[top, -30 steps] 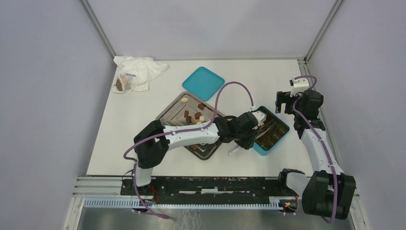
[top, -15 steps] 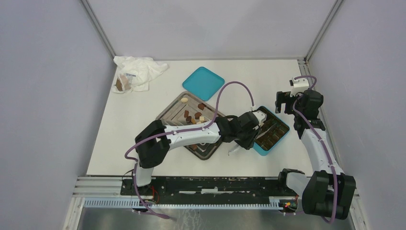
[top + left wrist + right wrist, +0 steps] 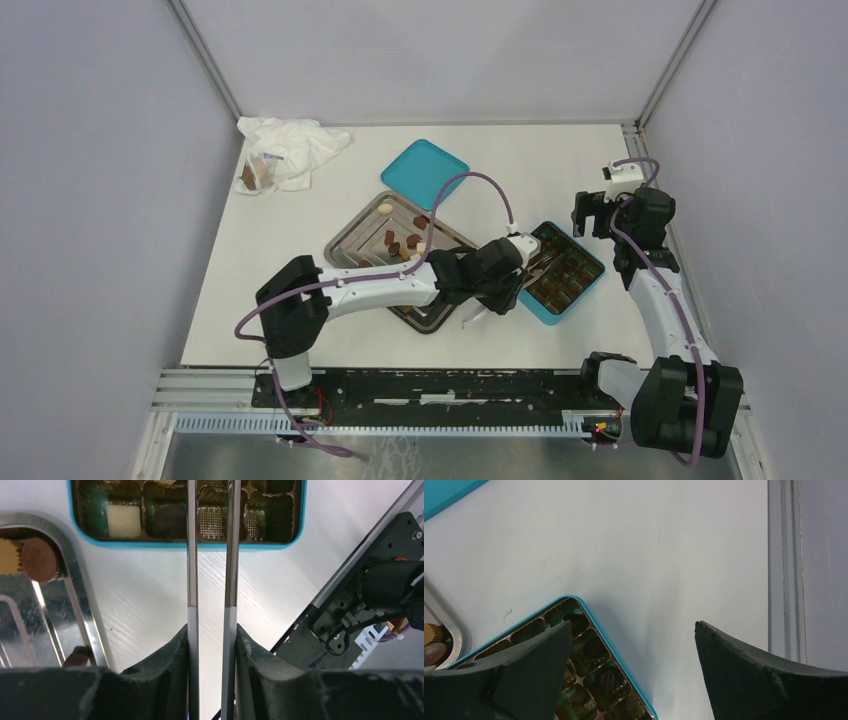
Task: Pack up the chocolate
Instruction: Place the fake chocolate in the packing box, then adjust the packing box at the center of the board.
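Note:
Several small brown and cream chocolate pieces (image 3: 403,241) lie on the steel tray (image 3: 345,240). The teal box with brown dividers (image 3: 566,274) stands to its right and holds several pieces, among them a cream square (image 3: 123,520). My left gripper (image 3: 497,280) (image 3: 212,627) is shut on steel tweezers (image 3: 191,555). Their blades reach over the box's near edge, and their tips are out of view. A round brown disc (image 3: 38,560) sits at the tray's corner. My right gripper (image 3: 596,212) (image 3: 631,625) is open and empty above the box's far corner (image 3: 594,645).
The teal lid (image 3: 424,172) lies behind the tray. A crumpled white plastic bag with a brown lump (image 3: 285,150) sits at the back left. The metal frame rail (image 3: 640,130) runs along the right edge, and the arm bases' rail (image 3: 350,595) is close by.
My left arm has drawn back a little to the left and nearer, away from the box's middle. The right arm has not moved.

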Robot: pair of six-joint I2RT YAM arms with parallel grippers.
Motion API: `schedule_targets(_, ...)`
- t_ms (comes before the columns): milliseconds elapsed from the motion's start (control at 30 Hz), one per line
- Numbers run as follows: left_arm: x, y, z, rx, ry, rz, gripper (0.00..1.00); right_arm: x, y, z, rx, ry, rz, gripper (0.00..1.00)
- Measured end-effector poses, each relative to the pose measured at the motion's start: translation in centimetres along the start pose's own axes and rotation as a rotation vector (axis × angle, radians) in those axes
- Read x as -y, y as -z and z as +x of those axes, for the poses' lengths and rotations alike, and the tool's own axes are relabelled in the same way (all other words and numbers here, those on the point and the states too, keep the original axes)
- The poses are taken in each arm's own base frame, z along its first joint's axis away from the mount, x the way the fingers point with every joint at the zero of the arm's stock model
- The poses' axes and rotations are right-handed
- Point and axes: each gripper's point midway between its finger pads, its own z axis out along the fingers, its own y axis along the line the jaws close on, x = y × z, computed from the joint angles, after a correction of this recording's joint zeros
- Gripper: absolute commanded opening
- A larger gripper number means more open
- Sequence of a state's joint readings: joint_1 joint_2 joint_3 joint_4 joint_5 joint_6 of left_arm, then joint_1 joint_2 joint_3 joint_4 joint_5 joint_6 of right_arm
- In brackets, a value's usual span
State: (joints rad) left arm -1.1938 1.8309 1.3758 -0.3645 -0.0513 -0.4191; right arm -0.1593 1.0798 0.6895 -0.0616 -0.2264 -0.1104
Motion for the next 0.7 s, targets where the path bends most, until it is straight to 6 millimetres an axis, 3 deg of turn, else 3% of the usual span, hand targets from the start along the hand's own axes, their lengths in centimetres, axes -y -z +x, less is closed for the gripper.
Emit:
schedule_targets(267,-1.8,3.3,0.8,0.069,0.005,-0.038,0.38,-1.2,0.0,0.0,0.007,0.033,-0.073,0.98)
schedule_targets(700,-7.0,8.5,2.4,0.089,0.011,-0.243,0.39,-3.4,0.3,0.1,0.014,0.089,-0.213,0.98)
